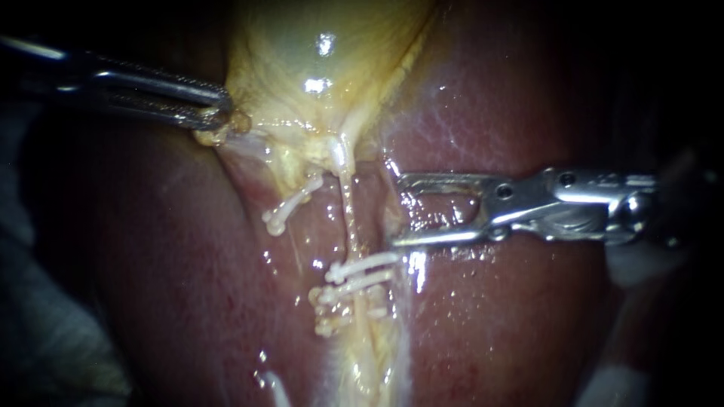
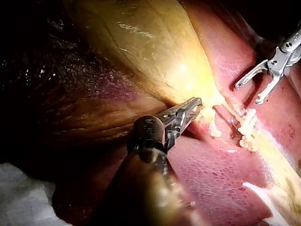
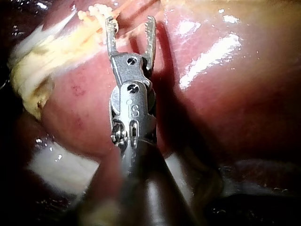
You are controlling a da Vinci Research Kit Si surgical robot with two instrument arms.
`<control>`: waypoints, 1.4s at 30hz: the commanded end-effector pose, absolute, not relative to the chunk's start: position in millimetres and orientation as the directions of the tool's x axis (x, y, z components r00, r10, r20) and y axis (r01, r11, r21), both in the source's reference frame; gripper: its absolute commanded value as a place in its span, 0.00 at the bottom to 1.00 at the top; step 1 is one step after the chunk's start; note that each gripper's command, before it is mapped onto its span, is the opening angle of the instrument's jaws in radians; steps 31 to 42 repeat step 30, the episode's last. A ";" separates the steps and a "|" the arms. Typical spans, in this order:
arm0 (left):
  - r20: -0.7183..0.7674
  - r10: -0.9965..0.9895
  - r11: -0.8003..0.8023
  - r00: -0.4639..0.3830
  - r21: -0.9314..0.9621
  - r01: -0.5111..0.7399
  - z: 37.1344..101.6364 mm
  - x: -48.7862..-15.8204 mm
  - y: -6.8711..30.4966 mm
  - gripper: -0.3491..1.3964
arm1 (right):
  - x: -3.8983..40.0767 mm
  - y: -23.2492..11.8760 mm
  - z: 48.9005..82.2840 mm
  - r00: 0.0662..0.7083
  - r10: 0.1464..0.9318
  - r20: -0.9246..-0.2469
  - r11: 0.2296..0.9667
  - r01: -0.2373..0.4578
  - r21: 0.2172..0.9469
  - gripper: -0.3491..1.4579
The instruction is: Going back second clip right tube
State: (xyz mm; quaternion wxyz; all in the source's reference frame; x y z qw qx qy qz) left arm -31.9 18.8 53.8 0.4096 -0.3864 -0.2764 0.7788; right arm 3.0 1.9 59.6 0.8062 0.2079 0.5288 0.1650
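Right tube [image 1: 349, 215] below gallbladder [image 1: 302, 53], clips [image 1: 360, 273] across it; my right instrument [image 1: 396, 211] jaws wide open, empty, just beside tube; I'd back out straight, clear of clips; left instrument [image 1: 221, 111] grips gallbladder edge.

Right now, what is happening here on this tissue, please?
The left instrument grips the lower edge of the gallbladder. The right instrument is open and empty, just beside the tube, a little above the white clips already on it. The liver lies underneath.
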 end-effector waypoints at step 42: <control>-0.386 0.839 -0.529 -0.384 -0.743 -0.410 60.5 -35.4 16.9 0.00 | 0.2 1.0 55.6 0.457 0.324 -0.829 0.921 0.050 0.387 0.47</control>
